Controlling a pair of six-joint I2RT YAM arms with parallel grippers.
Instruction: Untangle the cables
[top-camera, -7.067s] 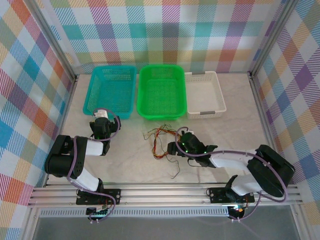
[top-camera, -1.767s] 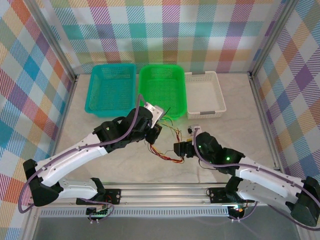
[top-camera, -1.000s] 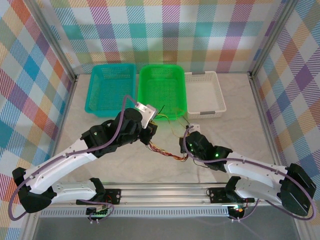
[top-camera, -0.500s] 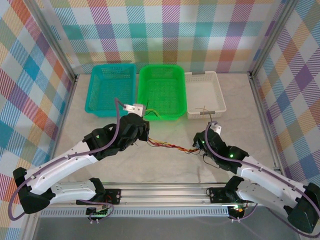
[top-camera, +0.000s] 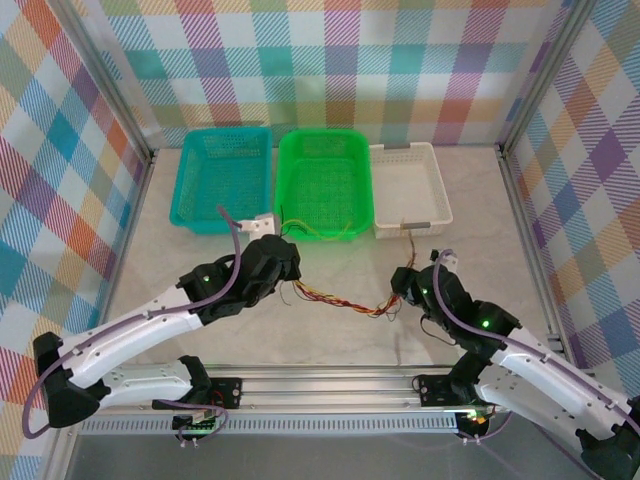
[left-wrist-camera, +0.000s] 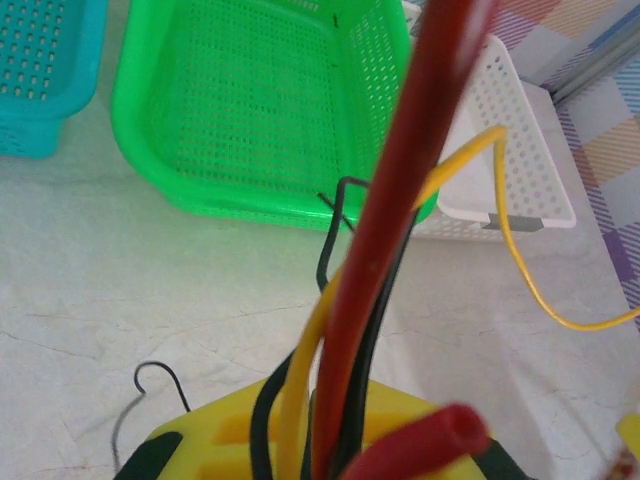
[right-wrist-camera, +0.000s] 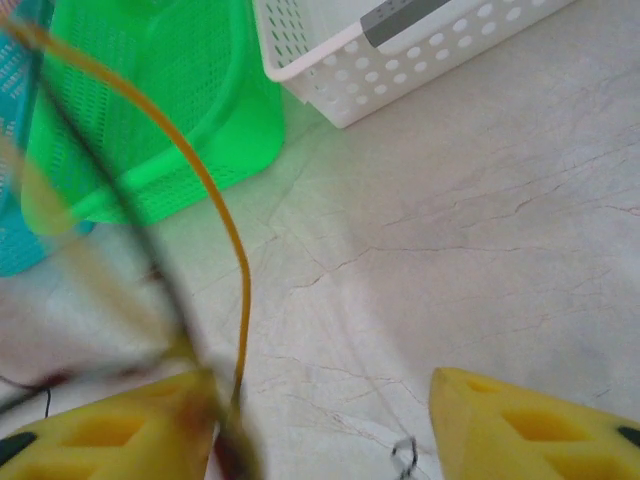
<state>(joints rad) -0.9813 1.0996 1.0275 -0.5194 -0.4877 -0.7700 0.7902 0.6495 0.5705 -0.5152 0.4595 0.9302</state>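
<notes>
The cables, a thin red, orange, yellow and dark bundle, stretch in a sagging line across the table between my two grippers. My left gripper is shut on one end. In the left wrist view red, yellow and black cables rise out of the closed yellow pads. My right gripper stands at the other end with its jaws apart. In the right wrist view an orange cable and blurred dark ones run past the left pad; the right pad is bare.
Three baskets stand in a row at the back: teal, green and white. A loose yellow wire end arcs over the green basket's front rim. Aluminium rails edge the table.
My right gripper has opened; it was shut on the bundle before. Over the last second both arms drew apart and pulled the bundle from a clump into a line.
</notes>
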